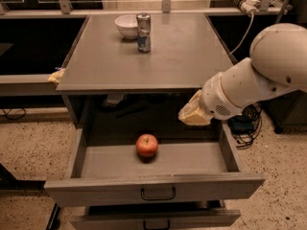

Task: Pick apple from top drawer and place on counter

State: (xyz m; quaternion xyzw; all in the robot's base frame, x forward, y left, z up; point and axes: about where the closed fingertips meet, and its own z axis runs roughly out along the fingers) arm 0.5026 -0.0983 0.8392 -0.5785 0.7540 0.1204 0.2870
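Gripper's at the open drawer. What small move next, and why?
Probably ease the gripper left and down toward the small round red apple. The apple lies mid-floor in the open wide grey metal top drawer, while the gripper hangs above the drawer's right rear part, well apart from the apple.

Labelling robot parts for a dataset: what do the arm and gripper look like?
The arm is smooth off-white, in fat rounded segments, with a small dotted vent patch near the wrist. The gripper, above the right side of the open top drawer, looks yellowish cream. No cables run along it.
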